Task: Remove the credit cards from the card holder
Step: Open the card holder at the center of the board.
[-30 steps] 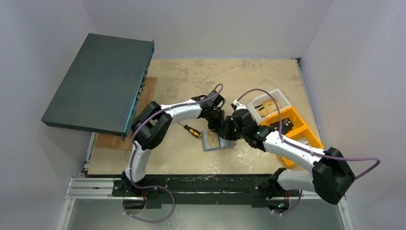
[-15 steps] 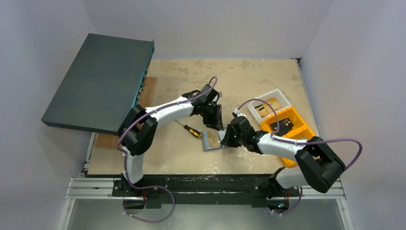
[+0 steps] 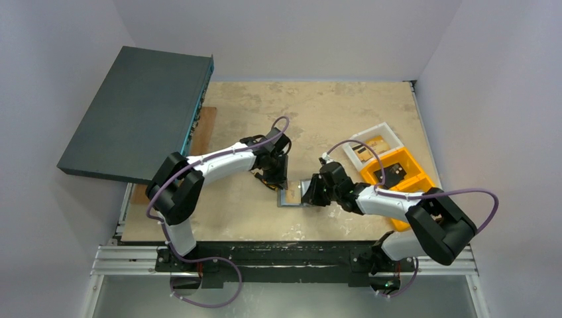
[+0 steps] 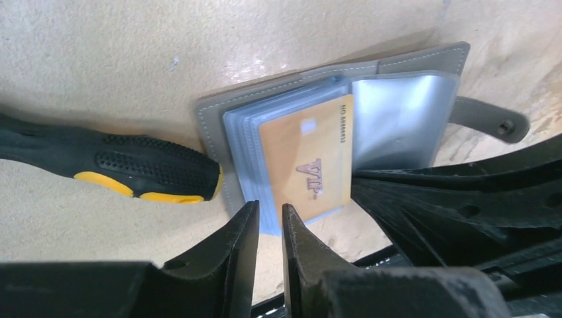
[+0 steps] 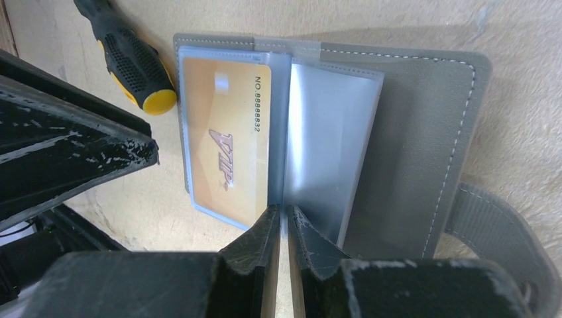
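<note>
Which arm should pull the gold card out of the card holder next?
Probably left: the left hand sits at the edge of the gold card, while the right hand is over the fold of the card holder.

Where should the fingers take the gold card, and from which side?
Probably grip the gold card by the long edge inside its clear sleeve, opposite the printed number. Come from that side, low along the table; all its edges lie inside the card holder.
</note>
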Robot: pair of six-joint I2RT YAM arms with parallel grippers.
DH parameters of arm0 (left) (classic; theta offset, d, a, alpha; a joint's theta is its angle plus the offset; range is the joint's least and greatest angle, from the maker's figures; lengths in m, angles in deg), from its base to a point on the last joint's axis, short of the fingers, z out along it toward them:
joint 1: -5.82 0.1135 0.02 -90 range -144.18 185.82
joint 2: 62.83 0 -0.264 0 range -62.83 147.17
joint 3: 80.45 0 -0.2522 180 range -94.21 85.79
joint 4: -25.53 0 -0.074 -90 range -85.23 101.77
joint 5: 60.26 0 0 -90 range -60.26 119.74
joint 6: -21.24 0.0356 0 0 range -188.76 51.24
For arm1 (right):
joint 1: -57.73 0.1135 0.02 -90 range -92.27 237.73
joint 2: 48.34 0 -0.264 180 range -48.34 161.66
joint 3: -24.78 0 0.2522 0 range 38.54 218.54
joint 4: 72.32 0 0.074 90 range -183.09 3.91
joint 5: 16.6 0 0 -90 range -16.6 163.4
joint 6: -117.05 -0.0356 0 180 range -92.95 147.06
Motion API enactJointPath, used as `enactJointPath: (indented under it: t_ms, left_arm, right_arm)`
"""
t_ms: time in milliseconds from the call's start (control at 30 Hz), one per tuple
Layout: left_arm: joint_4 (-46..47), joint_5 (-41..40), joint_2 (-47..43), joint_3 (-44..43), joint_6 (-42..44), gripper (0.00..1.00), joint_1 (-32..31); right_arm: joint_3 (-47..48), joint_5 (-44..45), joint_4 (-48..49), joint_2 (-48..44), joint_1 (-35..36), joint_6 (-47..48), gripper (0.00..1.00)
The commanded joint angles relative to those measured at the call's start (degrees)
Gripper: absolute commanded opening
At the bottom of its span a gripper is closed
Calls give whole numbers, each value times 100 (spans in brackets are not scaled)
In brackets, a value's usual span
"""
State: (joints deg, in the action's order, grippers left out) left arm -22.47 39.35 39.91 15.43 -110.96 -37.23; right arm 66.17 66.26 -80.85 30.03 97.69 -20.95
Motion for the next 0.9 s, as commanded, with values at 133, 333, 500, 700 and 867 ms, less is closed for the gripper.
enactJointPath:
  t_ms: [133, 333, 500, 700, 867]
  left_arm:
    - [203, -147, 31, 8, 141, 16, 43]
    - [220, -84, 135, -81, 116, 14, 42]
    - [202, -49, 233, -191, 97, 13, 38]
    - [167, -4, 329, -320, 113, 12, 41]
    - [131, 29, 414, -435, 111, 12, 35]
  right_arm:
    - [-38, -220, 207, -67, -225, -103, 16]
    - [-26, -525, 385, -164, -588, -75, 21]
    - [-50, -876, 659, -36, -737, -95, 22]
    - [65, -969, 969, 315, -753, -102, 25]
    - [61, -1009, 1236, 715, -797, -154, 27]
